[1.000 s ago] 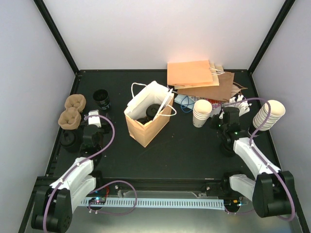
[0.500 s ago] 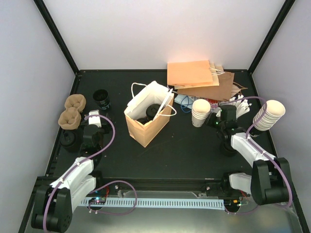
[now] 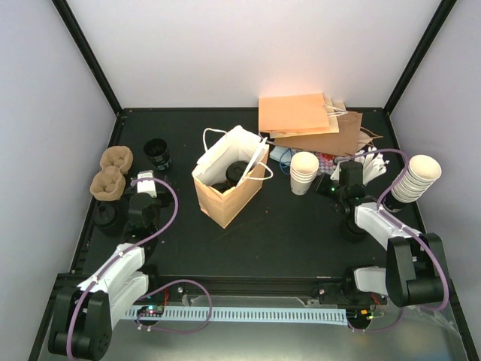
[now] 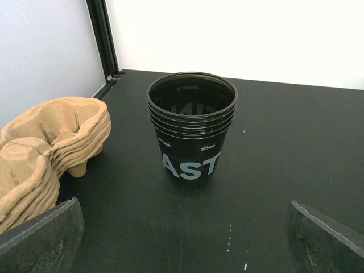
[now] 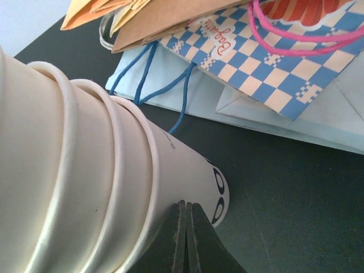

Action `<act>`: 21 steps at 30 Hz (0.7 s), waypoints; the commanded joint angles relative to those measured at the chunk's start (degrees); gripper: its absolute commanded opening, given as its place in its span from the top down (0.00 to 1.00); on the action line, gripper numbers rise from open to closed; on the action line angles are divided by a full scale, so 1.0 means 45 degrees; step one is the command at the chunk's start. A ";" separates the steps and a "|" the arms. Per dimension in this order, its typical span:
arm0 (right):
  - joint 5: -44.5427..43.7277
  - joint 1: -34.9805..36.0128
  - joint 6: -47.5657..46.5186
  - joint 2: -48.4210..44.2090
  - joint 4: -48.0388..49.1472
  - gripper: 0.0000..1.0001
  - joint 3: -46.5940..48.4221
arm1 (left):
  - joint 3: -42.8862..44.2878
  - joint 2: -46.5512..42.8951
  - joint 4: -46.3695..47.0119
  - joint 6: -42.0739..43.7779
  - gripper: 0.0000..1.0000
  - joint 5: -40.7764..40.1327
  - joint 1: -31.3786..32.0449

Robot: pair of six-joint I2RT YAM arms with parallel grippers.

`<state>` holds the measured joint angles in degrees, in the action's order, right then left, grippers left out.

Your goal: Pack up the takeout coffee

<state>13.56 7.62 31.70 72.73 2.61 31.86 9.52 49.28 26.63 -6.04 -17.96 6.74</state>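
Black round lids of the takeout coffee (image 3: 229, 177) show inside the open brown bag (image 3: 229, 199) standing mid-table; the cups under them are hidden. My right gripper (image 3: 325, 186) (image 5: 186, 205) is shut with nothing between its fingers, and its tips press against the side of a stack of lidless white cups (image 3: 304, 172) (image 5: 85, 182). My left gripper (image 3: 146, 183) (image 4: 182, 230) is open and holds nothing. It faces a stack of black plastic cups (image 4: 192, 128) (image 3: 156, 153) a little way ahead.
Brown pulp carrier trays (image 3: 113, 171) (image 4: 45, 142) are stacked at the left edge. A pile of paper bags (image 3: 308, 120), one of them checkered (image 5: 267, 62), lies at the back right. Another leaning stack of white cups (image 3: 415, 179) sits at the far right.
My right arm has swung left and its shut gripper has pushed the white cup stack a little to the left. The left arm has not moved.
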 commanded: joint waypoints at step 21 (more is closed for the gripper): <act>-0.6441 -0.0090 -0.0470 0.0762 -0.3134 0.99 0.1735 | 0.0424 -0.0059 0.0321 0.0191 0.01 -0.0006 -0.0090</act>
<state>-9.30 7.60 28.58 74.02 -8.12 36.38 9.52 49.25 26.61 -5.98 -17.93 6.74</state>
